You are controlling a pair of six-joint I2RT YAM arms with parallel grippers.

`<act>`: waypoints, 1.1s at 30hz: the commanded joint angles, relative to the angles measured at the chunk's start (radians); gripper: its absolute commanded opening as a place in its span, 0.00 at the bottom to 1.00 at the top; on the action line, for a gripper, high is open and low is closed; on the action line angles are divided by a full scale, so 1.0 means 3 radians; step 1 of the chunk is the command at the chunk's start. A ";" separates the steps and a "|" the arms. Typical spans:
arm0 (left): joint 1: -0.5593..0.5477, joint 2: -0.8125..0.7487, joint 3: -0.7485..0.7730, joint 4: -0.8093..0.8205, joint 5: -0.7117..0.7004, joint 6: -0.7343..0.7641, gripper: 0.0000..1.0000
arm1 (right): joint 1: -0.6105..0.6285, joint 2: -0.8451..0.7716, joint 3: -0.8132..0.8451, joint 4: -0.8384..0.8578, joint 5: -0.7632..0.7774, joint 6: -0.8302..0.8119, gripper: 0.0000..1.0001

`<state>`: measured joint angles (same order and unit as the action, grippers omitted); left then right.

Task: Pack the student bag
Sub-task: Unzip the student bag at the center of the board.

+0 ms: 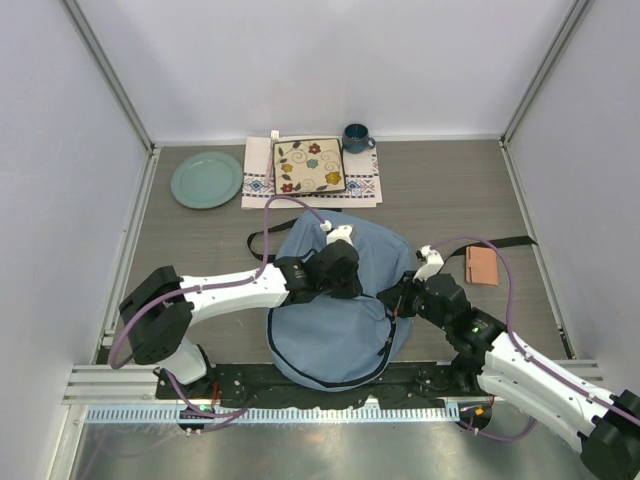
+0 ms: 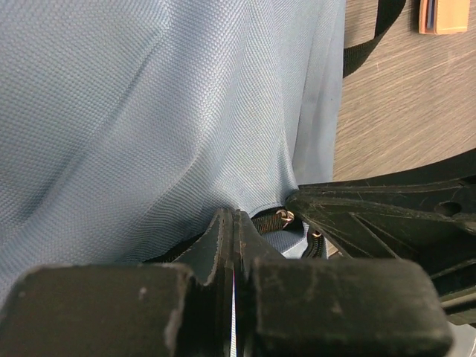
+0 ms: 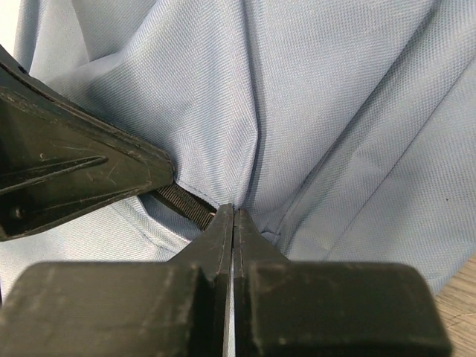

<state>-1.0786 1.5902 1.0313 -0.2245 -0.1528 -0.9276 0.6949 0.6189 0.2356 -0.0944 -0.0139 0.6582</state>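
The student bag (image 1: 335, 325) is a light-blue fabric backpack lying flat in the middle of the table. My left gripper (image 1: 347, 272) rests on its upper middle. In the left wrist view it (image 2: 234, 217) is shut, pinching bag fabric (image 2: 149, 111) beside the dark zipper (image 2: 269, 221). My right gripper (image 1: 400, 300) is at the bag's right edge. In the right wrist view it (image 3: 234, 210) is shut on a fold of bag fabric (image 3: 335, 111) next to the zipper (image 3: 182, 202). The two grippers are tip to tip. A small orange notebook (image 1: 482, 265) lies to the right of the bag.
A black strap (image 1: 505, 242) trails right from the bag. At the back lie a green plate (image 1: 206, 179), a square floral-patterned item (image 1: 309, 165) on a white embroidered cloth mat (image 1: 258, 186), and a dark blue mug (image 1: 356, 137). Walls enclose three sides.
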 commanded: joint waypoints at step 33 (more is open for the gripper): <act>0.0164 -0.0366 -0.0007 -0.0310 -0.0115 0.0458 0.00 | 0.0062 0.0008 0.0059 -0.0048 -0.0475 0.0322 0.33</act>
<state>-1.0401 1.5284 1.0245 -0.2707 -0.1570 -0.8246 0.7078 0.6106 0.2600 -0.1925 -0.1432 0.7677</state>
